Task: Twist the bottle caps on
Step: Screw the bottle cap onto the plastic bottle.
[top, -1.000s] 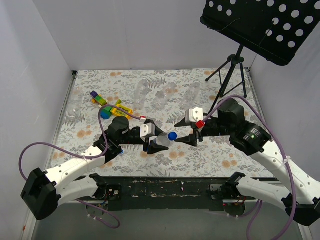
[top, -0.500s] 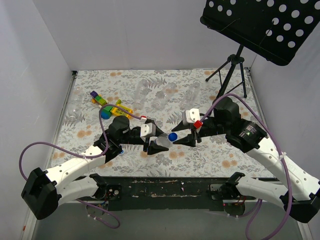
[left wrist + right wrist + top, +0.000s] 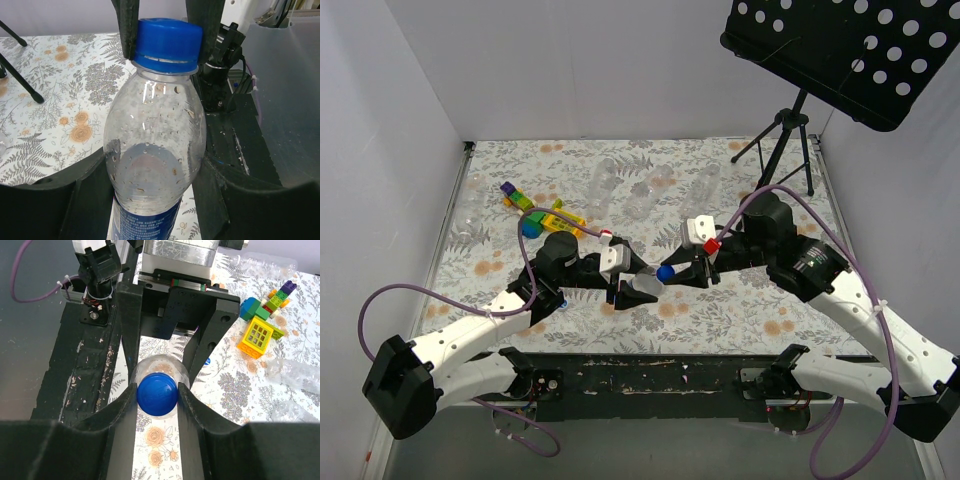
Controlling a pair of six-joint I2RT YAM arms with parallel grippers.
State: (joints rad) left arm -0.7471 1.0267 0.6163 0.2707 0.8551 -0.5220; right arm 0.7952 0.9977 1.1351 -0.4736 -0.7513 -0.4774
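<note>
1. Centre of the table (image 3: 720, 320), and the two arms meet nose to nose just ahead of their bases.
2. The left gripper (image 3: 628, 290) is clamped on the bottle (image 3: 155, 155), a finger on each side of its clear body just above the blue label.
3. The bottle is held with its neck aimed straight at the right arm; droplets speckle the inside of the plastic.
4. The cap (image 3: 157, 394), plain blue, sits on the bottle's mouth. From the left wrist it looks square on the neck, with the ring just below it.
5. The right gripper (image 3: 675, 273) has the cap pinched: its wrist view shows both black fingers touching the blue disc, one on each side, with no gap.
6. From the left wrist, the same two fingers hug the cap's sides.
7. Off to the far left, the blocks (image 3: 542, 213) lie in a colourful cluster, well apart from the grip.
8. The spare bottles (image 3: 605, 185), clear, lie along the far side of the table.
9. At the far right, the stand (image 3: 782, 140) has its tripod legs planted at the table's corner.
</note>
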